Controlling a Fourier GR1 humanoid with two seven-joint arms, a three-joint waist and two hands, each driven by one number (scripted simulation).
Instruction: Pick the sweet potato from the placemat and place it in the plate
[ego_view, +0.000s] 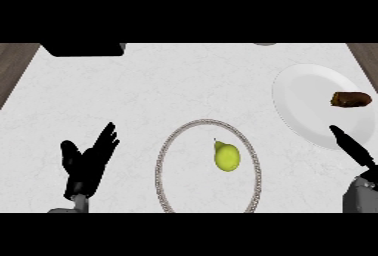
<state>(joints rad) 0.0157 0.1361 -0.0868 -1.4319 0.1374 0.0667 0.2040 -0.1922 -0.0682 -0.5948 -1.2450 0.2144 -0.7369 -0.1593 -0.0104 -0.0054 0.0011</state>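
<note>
Your sweet potato (351, 99) lies on the plate (303, 107), a brown lump toward the plate's right side at about three o'clock from its centre. The white plate sits on the counter (148, 90) at the upper right, roughly two o'clock from the middle of the view.

The placemat (164, 160) is the oval with the beaded grey rim just below centre, at six o'clock. On it lies a yellow-green pear (227, 156), a little right of the oval's middle, stem pointing up toward eleven o'clock. Placemat and plate lie near each other but do not touch.

Your right hand (353, 147) comes in from the lower right at about four o'clock. Its dark fingers (344, 138) stretch straight toward eleven o'clock, with the tips over the plate's lower edge. They hold nothing, and they are apart from the sweet potato, which lies at twelve o'clock from them.

Your left hand (85, 167) shows at the lower left, around eight o'clock, left of the placemat and clear of it. Its fingers are spread and straight, pointing up toward one o'clock, thumb out to the left, with nothing in them.

A dark block (85, 48) sits at the counter's top edge at eleven o'clock.
</note>
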